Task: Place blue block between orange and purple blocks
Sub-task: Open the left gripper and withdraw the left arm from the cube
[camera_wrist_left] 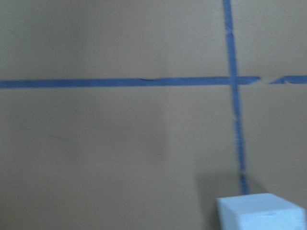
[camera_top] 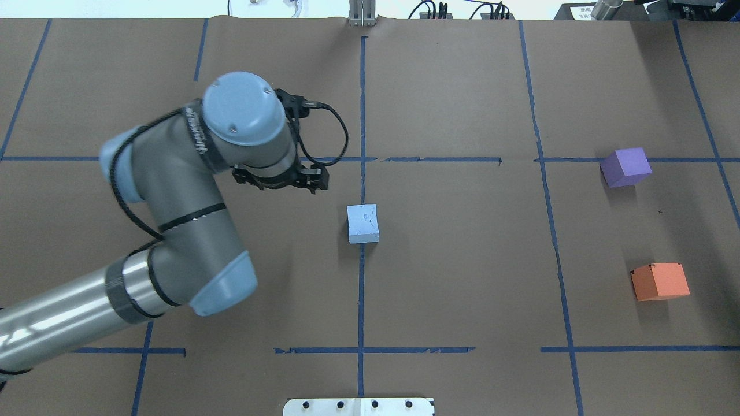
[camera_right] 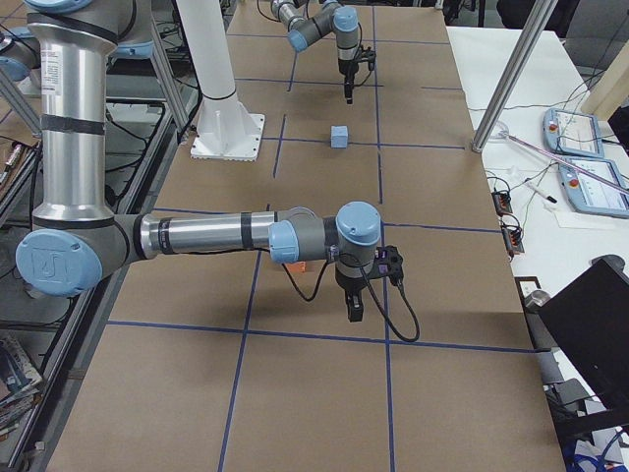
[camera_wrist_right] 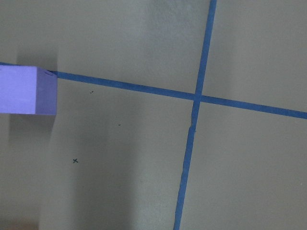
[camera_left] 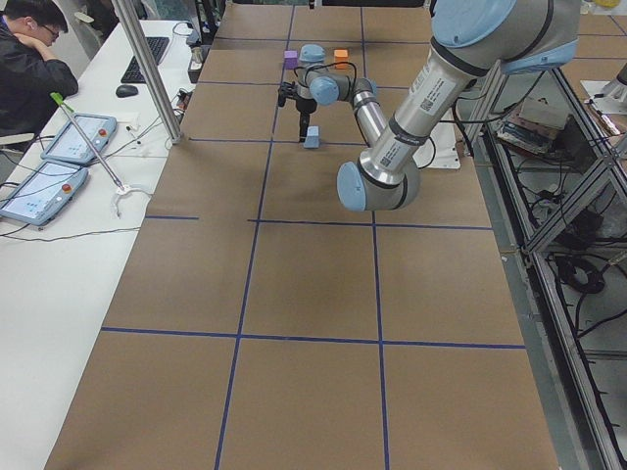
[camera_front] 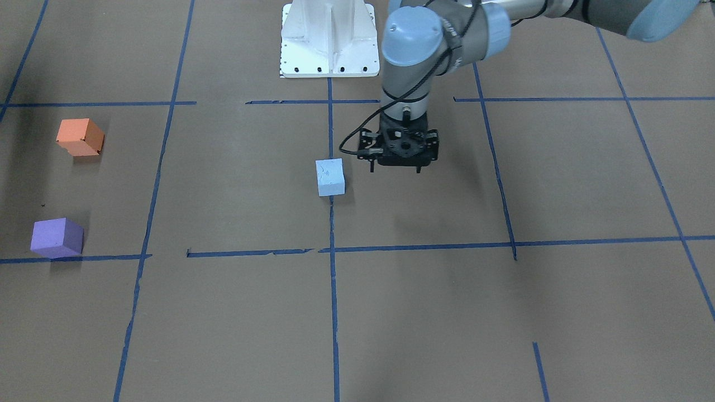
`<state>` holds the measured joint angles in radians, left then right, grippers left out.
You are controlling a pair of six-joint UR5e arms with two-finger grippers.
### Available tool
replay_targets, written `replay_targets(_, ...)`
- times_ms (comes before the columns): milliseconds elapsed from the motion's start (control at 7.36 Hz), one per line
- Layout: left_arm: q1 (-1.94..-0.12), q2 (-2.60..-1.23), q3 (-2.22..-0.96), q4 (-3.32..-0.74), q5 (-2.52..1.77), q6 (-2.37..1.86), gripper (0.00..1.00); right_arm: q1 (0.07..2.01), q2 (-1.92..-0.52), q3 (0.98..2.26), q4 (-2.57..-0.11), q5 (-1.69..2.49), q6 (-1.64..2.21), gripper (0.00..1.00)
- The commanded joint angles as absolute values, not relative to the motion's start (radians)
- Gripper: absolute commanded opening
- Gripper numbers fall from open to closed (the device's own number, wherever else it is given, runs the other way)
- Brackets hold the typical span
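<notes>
Three blocks were seen on the table (camera_top: 462,277): the blue block (camera_front: 329,177) at the centre, lying on a blue tape line (camera_front: 333,312), and the orange block (camera_front: 80,137) and purple block (camera_front: 56,238) well apart from it on the robot's right side, with bare table left between the two. The left gripper (camera_front: 397,162) was held pointing down just beside the blue block, above the table and not touching it; its jaws were wide open. The right gripper (camera_right: 354,313) was found only in the side view, near the orange block, so its state could not be told. The step in hand was judged to be the approach for the pick, with nothing grasped yet. For the next move, the left gripper would need to be shifted over the blue block, its jaws kept spread past the block's sides, then lowered and closed. A long carry across to the gap would be called for afterwards.
</notes>
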<state>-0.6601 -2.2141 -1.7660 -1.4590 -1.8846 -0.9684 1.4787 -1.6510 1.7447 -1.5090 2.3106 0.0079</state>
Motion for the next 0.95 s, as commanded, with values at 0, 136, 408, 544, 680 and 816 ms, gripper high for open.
replay_targets(0, -0.942, -1.974, -1.825, -1.462, -2.079, -0.518, 1.0, 1.47, -1.654, 1.761, -1.477, 2.313, 0.005, 1.0)
replay_targets(136, -1.085, -1.835, -1.832, -1.468, -2.113, -0.336, 1.0, 1.445, -1.651, 1.779, -1.479, 2.315, 0.014, 1.0)
replay_targets(408, -1.37, -1.722, -1.769, -1.462, -2.202, -0.026, 1.0, 1.39, -1.611, 1.811, -1.485, 2.336, 0.05, 1.0)
replay_targets(544, -1.466, -1.639, -1.744, -1.465, -2.271, 0.1, 1.0, 1.356, -1.567, 1.825, -1.488, 2.347, 0.136, 1.0)
replay_targets(680, -1.518, -1.584, -1.743, -1.46, -2.279, 0.141, 1.0, 1.304, -1.522, 1.839, -1.491, 2.347, 0.22, 1.0)
replay_targets(816, -1.549, -1.495, -1.743, -1.468, -2.283, 0.144, 1.0, 1.237, -1.466, 1.848, -1.493, 2.339, 0.324, 1.0)
